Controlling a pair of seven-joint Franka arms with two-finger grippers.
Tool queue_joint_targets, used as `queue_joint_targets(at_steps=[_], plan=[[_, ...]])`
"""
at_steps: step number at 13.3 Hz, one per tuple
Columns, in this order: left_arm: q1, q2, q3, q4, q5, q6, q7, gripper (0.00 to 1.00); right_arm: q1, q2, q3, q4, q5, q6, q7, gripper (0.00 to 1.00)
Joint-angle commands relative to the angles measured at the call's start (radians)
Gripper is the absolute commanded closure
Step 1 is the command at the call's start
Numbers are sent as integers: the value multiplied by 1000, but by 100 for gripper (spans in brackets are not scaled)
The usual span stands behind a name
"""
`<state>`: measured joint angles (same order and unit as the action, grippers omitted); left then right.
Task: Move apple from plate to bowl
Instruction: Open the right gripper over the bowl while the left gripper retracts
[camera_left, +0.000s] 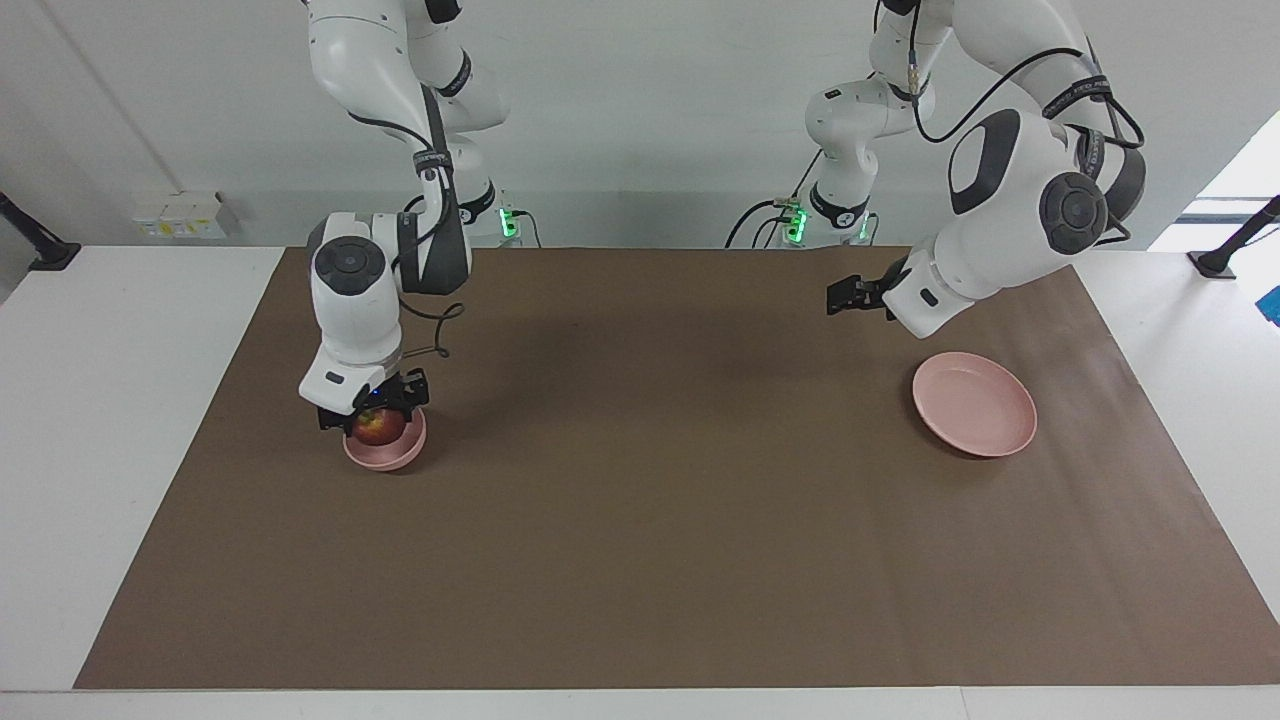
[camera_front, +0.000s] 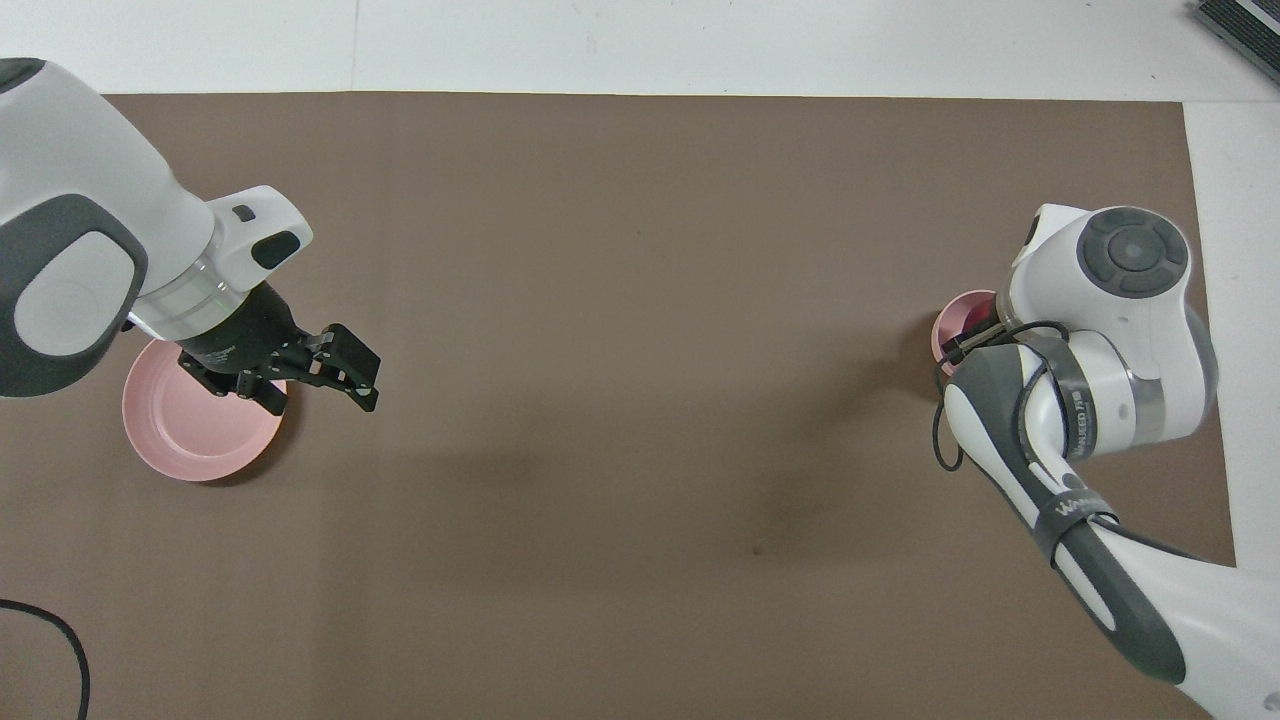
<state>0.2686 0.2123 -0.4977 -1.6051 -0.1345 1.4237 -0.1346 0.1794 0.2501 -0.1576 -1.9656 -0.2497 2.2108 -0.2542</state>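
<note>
The dark red apple (camera_left: 376, 427) sits between the fingers of my right gripper (camera_left: 372, 412), at the mouth of the small deep pink bowl (camera_left: 386, 452) at the right arm's end of the mat. In the overhead view the right wrist hides most of the bowl (camera_front: 950, 328), and only a sliver of the apple (camera_front: 984, 316) shows. The flat pink plate (camera_left: 975, 405) lies bare at the left arm's end and also shows in the overhead view (camera_front: 195, 435). My left gripper (camera_left: 848, 298) is open and empty, raised over the mat beside the plate; it also shows in the overhead view (camera_front: 318, 378).
A brown mat (camera_left: 660, 520) covers the table, with white tabletop (camera_left: 120, 420) around it. Nothing else lies on the mat.
</note>
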Motion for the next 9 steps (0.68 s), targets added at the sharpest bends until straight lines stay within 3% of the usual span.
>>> queue_joint_targets(at_steps=[1,2,5,9], plan=[[46,-39,-4,-44,82,4,94,0,-11,6,3,-22,-31,47,39,100],[57,-42,-4,-44,93,6,131,0,-11,6,3,-22,-31,49,46,100],[76,-60,-2,-41,127,35,145,0,-11,21,3,-27,-31,52,72,86],[78,-65,-2,-38,128,86,144,0,-12,34,3,-26,-31,66,75,59]])
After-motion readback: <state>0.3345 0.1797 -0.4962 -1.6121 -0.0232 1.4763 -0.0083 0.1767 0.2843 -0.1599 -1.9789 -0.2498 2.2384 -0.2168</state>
